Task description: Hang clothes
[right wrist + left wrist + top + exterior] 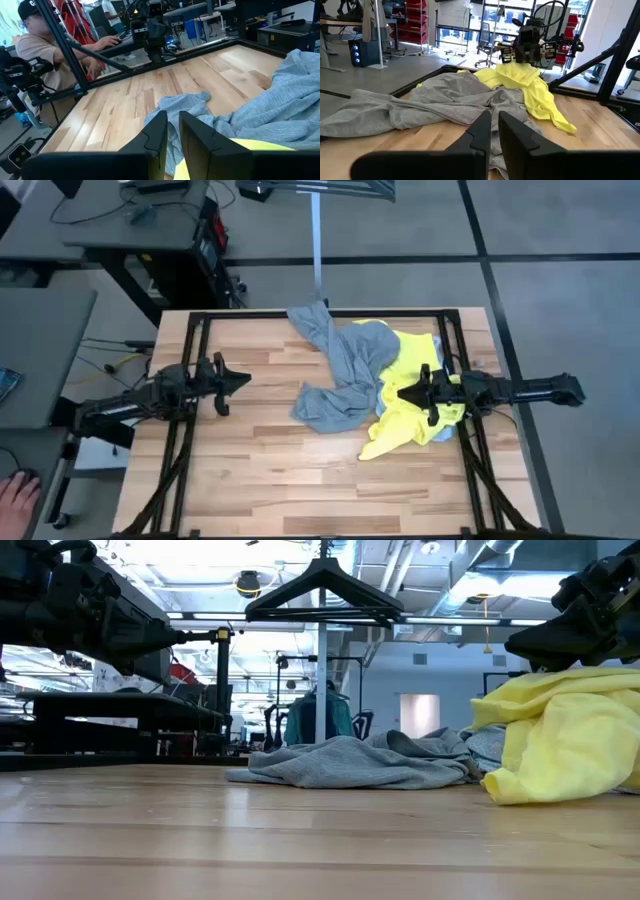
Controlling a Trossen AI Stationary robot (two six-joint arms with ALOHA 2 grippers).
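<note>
1. High view: the grey T-shirt [338,380] sprawls over the table [260,480] toward the far middle, overlapping the neon-yellow T-shirt [400,415] on the right.
2. A sliver of light-blue shirt [447,433] peeks from under the yellow one.
3. The right gripper [405,393] hovers over the yellow T-shirt, fingers closed, holding nothing.
4. The left gripper [243,382] waits over bare wood at left, fingers closed and empty.

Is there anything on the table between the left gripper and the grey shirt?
Nothing visible. Only bare wooden table lies between the shut left gripper and the grey shirt. The right gripper hangs over the yellow shirt.
</note>
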